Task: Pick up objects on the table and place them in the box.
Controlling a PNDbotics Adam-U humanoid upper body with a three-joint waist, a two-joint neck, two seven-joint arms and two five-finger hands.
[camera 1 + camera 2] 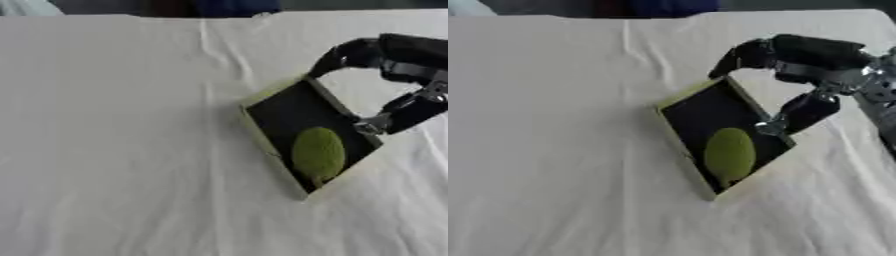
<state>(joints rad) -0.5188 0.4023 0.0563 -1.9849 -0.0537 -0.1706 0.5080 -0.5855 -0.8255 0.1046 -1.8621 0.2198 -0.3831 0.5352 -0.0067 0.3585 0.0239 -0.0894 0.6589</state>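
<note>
While the right hand (798,65) is open by its far edge: box (289,112), dark inside, green oval object (318,152).

A creased, matt white cloth (131,125) is covering the table. The box (677,102) is showing a matt black lining inside pale card-like walls. My right hand (815,60) is looking like dull black plastic with silvery metal joints. The green object (318,152) is looking matt.

Both eyes sit in the head and look steeply down on the cloth-covered tabletop (114,150) from fairly near, facing its far edge at the top. They share almost everything: the tilted box (710,120) lies right of centre in the left eye and nearer the middle in the right eye.
</note>
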